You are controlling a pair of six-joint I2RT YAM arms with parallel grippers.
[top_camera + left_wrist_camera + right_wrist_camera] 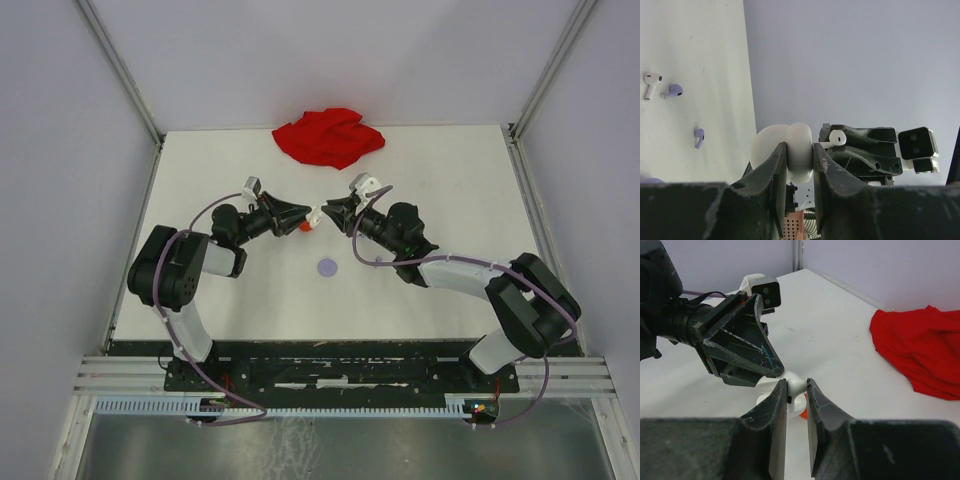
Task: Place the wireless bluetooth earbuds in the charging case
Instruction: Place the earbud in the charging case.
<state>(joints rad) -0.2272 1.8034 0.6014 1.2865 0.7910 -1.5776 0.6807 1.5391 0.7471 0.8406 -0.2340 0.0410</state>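
My left gripper (800,147) is shut on the white charging case (799,165), holding it above the table. The case (769,385) appears open toward my right gripper (796,382). That gripper is shut on a white earbud (795,390), stem down, right at the case. In the top view both grippers meet mid-table, left gripper (298,220) and right gripper (328,212), with the case (312,217) between them. Loose on the table lie a white earbud (651,82) and two lavender earbuds (673,91) (699,136).
A crumpled red cloth (328,136) lies at the table's far edge. A lavender disc (327,267) sits nearer the arms. A small orange-red piece (803,413) lies on the table below the case. Grey walls enclose three sides.
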